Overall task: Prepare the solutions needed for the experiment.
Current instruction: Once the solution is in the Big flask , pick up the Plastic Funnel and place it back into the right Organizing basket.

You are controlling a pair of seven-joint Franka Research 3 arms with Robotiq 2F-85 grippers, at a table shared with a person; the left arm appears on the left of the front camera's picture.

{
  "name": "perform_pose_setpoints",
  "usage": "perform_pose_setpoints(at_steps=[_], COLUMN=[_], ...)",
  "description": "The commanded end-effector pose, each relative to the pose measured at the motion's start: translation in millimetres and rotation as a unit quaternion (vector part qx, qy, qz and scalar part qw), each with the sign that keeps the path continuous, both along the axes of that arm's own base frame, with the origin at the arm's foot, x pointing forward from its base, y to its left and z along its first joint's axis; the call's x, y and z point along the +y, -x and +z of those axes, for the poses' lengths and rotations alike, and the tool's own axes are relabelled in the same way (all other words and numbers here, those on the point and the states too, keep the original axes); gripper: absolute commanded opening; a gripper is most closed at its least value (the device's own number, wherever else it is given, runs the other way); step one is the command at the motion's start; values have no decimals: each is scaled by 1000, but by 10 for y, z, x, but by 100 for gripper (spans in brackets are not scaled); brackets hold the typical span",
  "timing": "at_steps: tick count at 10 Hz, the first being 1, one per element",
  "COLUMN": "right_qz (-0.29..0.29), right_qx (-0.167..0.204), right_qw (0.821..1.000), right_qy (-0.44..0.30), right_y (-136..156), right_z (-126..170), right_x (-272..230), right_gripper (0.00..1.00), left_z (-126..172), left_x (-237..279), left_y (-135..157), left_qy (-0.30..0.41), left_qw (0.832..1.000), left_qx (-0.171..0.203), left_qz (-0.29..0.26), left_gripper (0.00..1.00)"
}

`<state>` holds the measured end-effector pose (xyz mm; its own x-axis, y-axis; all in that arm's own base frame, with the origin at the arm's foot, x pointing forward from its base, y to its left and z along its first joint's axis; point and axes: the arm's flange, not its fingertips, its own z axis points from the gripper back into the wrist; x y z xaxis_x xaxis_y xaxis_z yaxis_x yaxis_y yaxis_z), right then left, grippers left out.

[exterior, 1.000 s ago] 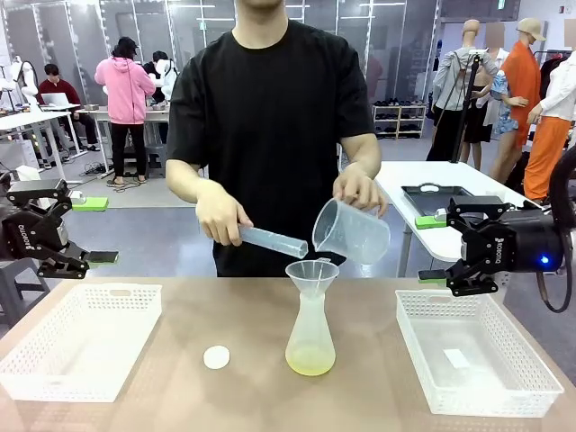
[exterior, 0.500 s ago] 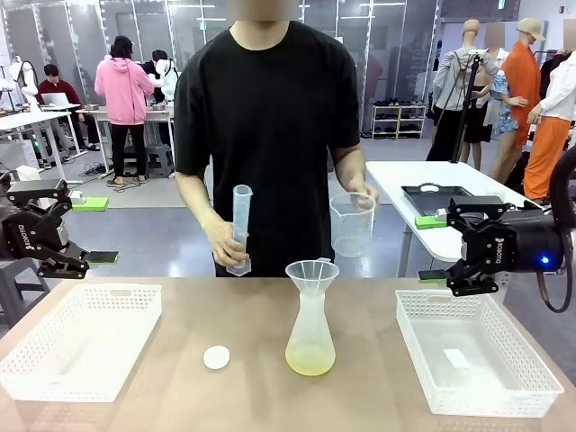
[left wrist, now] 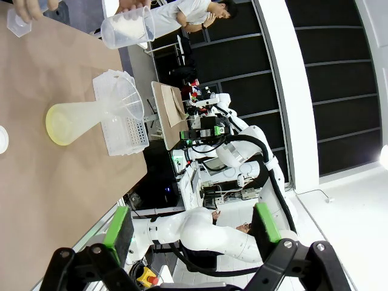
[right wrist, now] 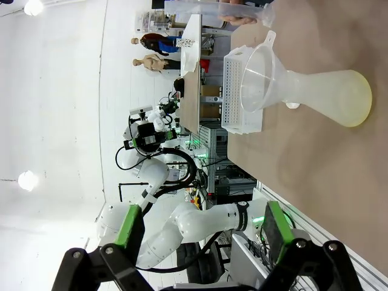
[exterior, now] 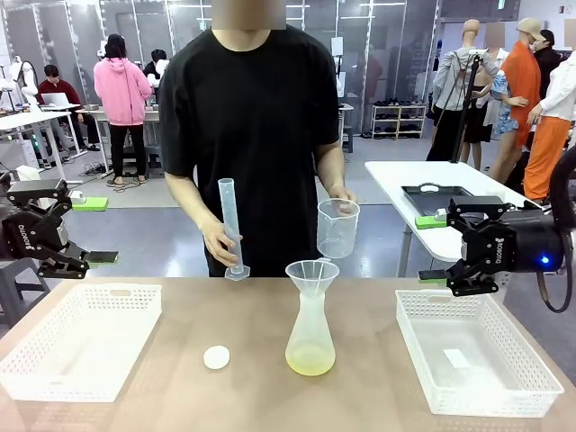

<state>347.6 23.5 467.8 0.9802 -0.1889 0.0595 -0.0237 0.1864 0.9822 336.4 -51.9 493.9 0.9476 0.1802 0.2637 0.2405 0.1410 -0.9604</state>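
A clear conical flask with pale yellow liquid at its bottom stands mid-table, a clear funnel in its neck. The flask lies sideways in the left wrist view, and the flask also appears in the right wrist view. Its small white stopper lies on the table to the left. The person holds a graduated cylinder upright in one hand and a clear beaker in the other, behind the flask. My left gripper hovers open at the left edge. My right gripper hovers open at the right.
A white mesh basket sits at the table's left and another white basket at the right. Bare brown tabletop lies in front of the flask. Other people and tables stand farther back.
The person stopped pouring from the beaker into the funnel, lifted it back upright, and turned the cylinder from tilted to upright near the far table edge. Both arms stayed still.
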Motion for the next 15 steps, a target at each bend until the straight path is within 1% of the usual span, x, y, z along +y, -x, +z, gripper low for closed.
perform_pose_setpoints(at_steps=[1, 7, 8, 9, 10, 11, 12, 13, 15], right_qz=[1, 0, 1, -8, -9, -17, -5, 1, 28], right_qx=[-2, 0, -1, 3, -2, -10, -11, -14, -32], right_qw=[1000, 1000, 1000, 999, 996, 994, 992, 986, 966], right_qy=[-3, 0, 18, 48, 86, 106, 127, 163, 256], right_y=[0, 0, -49, -181, -366, -550, -721, -881, -1162], right_z=[10, 0, 17, 75, 188, 295, 373, 418, 487], right_x=[7, 1, 15, 68, 132, 193, 285, 396, 694], right_gripper=[100, 100, 100, 100, 100, 100, 100, 100, 100], left_z=[21, 21, 21, 21, 21, 21, 21, 21, 21], left_x=[-22, -22, -22, -22, -22, -22, -22, -22, -22], left_y=[-9, -9, -9, -9, -9, -9, -9, -9, -9], left_qy=[13, 13, 13, 13, 13, 13, 13, 13, 13], left_qw=[1000, 1000, 1000, 1000, 1000, 1000, 1000, 1000, 1000], left_qx=[-2, -2, -2, -2, -2, -2, -2, -2, -2], left_qz=[0, 0, 0, 0, 0, 0, 0, 0, 0], left_gripper=[100, 100, 100, 100, 100, 100, 100, 100, 100])
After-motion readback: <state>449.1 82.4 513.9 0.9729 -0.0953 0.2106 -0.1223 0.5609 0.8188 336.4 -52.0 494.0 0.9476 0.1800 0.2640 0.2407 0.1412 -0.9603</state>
